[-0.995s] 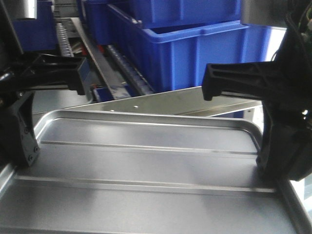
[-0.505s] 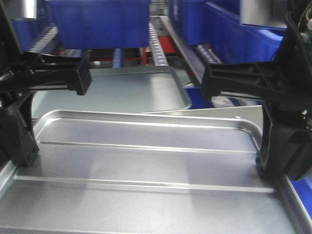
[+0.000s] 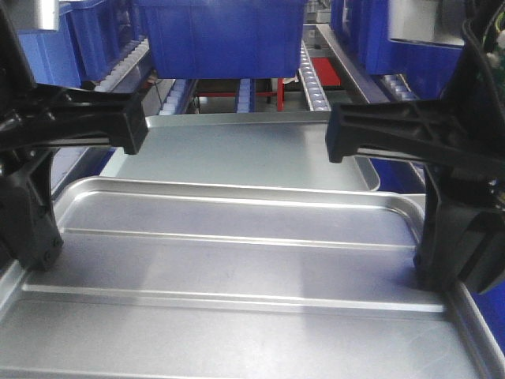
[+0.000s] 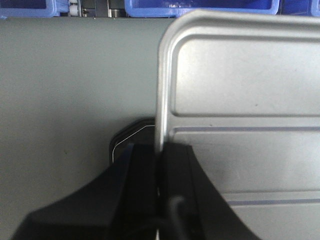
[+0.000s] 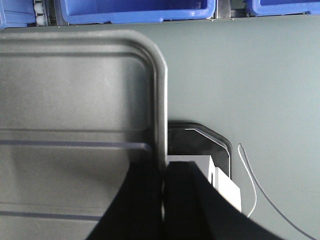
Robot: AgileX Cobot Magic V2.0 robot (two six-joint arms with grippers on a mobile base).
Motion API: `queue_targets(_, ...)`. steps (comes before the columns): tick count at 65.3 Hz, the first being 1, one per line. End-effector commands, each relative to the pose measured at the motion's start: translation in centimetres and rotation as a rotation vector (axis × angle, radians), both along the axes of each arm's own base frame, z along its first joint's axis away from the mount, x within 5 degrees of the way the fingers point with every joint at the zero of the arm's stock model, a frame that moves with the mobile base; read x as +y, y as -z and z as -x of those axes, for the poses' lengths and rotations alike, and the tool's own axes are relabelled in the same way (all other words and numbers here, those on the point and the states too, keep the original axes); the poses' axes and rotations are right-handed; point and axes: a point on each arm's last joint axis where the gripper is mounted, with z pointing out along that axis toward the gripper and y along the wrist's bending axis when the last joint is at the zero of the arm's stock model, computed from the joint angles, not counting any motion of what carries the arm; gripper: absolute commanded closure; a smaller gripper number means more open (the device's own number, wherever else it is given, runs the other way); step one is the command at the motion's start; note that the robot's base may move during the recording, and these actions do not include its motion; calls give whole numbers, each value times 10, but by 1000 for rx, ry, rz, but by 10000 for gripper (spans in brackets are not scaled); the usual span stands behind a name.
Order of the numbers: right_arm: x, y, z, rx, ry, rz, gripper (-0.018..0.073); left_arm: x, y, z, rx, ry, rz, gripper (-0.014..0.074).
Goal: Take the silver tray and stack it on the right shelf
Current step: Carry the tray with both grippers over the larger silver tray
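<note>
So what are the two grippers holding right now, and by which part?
Both hold the silver tray by its raised rim: the left gripper pinches the left edge, the right gripper the right edge.

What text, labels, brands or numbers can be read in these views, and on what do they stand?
None can be read in any view.
The silver tray, the plain tray behind it, the blue bins, the left gripper and right gripper clamped on the silver tray's rims, and the white block beside the right gripper show no lettering, labels or numbers.

No legible text or markings.
</note>
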Motion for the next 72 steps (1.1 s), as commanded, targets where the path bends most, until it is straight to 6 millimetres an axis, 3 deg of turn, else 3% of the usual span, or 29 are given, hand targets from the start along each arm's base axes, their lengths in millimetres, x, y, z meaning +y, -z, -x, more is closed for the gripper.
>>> queue_targets(1,-3,-12,-2,-48,-15,16,500,6,-12,0,-39,10,-25,696)
queue_targets(72,-3,-12,-2,-48,-15,16,500,6,-12,0,-39,10,-25,696)
